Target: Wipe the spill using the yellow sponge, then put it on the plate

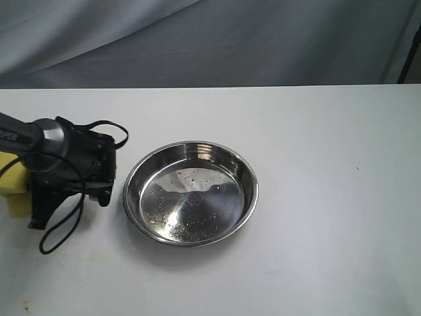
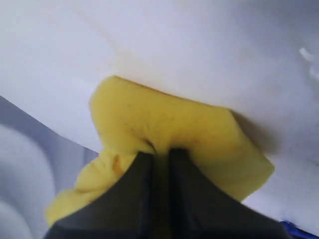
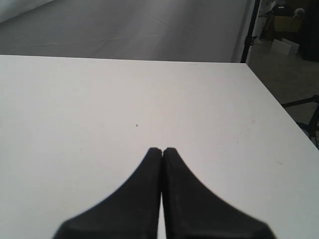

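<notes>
White tabletop (image 1: 316, 131) | grey drape (image 1: 197, 39) behind | left fingers (image 2: 124, 199) pinching yellow sponge (image 2: 164, 119) | right fingers (image 3: 139, 199) pressed together, empty

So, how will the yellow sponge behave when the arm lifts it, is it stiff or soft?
Probably soft: the yellow sponge creases and bulges where the left tool pinches it. Its free corners may sag a little when lifted. It looks like light foam, so the pinch should hold it.
</notes>
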Controlling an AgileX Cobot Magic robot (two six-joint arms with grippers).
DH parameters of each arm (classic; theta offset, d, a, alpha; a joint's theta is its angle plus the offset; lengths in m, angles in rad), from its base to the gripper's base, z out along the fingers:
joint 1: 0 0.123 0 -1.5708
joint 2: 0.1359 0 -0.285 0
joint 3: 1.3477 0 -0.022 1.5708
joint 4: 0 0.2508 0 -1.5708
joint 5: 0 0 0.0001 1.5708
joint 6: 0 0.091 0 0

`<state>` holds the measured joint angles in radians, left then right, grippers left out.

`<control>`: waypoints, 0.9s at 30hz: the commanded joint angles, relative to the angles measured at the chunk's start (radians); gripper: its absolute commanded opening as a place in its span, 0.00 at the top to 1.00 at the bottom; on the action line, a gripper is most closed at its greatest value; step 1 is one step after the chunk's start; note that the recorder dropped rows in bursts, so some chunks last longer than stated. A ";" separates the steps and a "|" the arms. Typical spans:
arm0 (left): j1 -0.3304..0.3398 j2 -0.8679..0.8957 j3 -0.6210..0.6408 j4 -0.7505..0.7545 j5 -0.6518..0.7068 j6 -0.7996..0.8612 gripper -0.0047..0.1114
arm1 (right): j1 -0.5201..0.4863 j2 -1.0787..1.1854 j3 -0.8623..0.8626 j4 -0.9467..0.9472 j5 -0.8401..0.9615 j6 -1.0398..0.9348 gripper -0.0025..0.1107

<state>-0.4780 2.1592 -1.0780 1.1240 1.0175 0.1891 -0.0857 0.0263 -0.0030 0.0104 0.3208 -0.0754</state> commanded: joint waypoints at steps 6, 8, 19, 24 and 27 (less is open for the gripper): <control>-0.205 0.048 -0.049 -0.070 -0.174 0.023 0.96 | -0.004 -0.006 0.003 -0.010 -0.002 0.001 0.98; -0.227 0.048 -0.049 -0.080 -0.131 0.023 0.96 | -0.004 -0.006 0.003 -0.010 -0.002 0.001 0.98; -0.245 0.048 -0.023 -0.368 0.127 0.108 0.96 | -0.004 -0.006 0.003 -0.010 -0.002 0.001 0.98; -0.297 0.048 0.039 -0.389 0.157 0.105 0.96 | -0.004 -0.006 0.003 -0.010 -0.002 0.001 0.98; -0.367 0.036 0.056 -0.401 0.155 0.105 0.96 | -0.004 -0.006 0.003 -0.010 -0.002 0.001 0.98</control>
<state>-0.7916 2.1898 -1.0443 0.8728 1.2357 0.2876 -0.0857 0.0263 -0.0030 0.0104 0.3208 -0.0754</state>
